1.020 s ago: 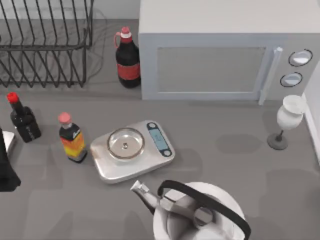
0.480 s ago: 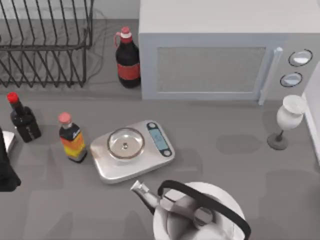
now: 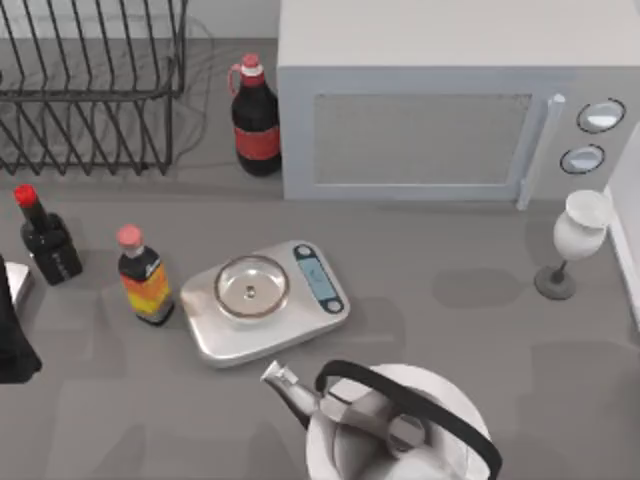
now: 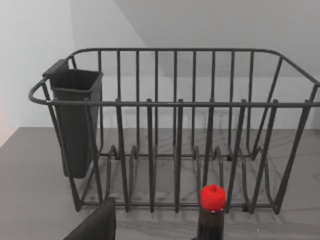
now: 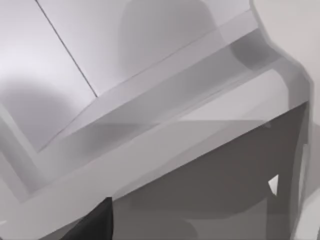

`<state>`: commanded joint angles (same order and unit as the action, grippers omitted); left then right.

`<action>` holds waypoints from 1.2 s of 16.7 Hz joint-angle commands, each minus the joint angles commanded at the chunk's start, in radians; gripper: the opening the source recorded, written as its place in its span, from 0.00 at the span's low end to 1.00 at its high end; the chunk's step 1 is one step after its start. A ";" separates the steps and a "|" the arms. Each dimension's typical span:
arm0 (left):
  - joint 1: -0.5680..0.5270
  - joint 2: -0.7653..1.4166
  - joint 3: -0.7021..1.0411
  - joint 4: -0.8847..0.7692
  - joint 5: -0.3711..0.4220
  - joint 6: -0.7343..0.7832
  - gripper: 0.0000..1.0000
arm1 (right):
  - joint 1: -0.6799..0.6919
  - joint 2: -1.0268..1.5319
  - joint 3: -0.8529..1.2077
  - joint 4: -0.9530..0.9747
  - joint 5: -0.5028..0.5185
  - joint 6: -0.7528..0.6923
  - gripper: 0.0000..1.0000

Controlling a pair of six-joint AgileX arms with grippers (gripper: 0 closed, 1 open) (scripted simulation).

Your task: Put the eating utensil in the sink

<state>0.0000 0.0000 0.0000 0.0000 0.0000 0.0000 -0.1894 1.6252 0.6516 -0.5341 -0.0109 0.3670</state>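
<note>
The eating utensil and the sink are out of view. My left arm (image 3: 12, 340) sits as a dark shape at the table's left edge, beside a dark red-capped bottle (image 3: 45, 240). A dark corner of my left gripper (image 4: 97, 225) faces the wire dish rack (image 4: 175, 103) and that bottle (image 4: 212, 210). A dark corner of my right gripper (image 5: 95, 222) points at pale grey angled panels (image 5: 150, 125) whose nature I cannot tell.
The dish rack (image 3: 90, 95) stands back left with a black cup holder (image 4: 75, 120). A cola bottle (image 3: 255, 120) and microwave (image 3: 430, 130) line the back. An orange-labelled bottle (image 3: 145, 280), scale (image 3: 265, 300), kettle (image 3: 390, 425) and white goblet (image 3: 575, 240) stand nearer.
</note>
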 joint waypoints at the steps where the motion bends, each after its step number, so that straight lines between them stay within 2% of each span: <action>1: 0.000 0.000 0.000 0.000 0.000 0.000 1.00 | 0.000 0.000 0.000 0.000 0.000 0.000 0.02; 9: 0.000 0.000 0.000 0.000 0.000 0.000 1.00 | 0.000 0.000 0.000 0.000 0.000 0.000 0.00; 14: 0.000 0.000 0.000 0.000 0.000 0.000 1.00 | 0.031 -0.070 0.112 -0.022 0.003 -0.010 0.00; 17: 0.000 0.000 0.000 0.000 0.000 0.000 1.00 | 0.066 -0.107 0.214 -0.103 0.000 -0.018 0.00; 20: 0.000 0.000 0.000 0.000 0.000 0.000 1.00 | 0.071 -0.155 0.298 -0.263 -0.003 -0.028 0.00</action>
<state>0.0000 0.0000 0.0000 0.0000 0.0000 0.0000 -0.1188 1.4706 0.9495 -0.7974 -0.0139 0.3392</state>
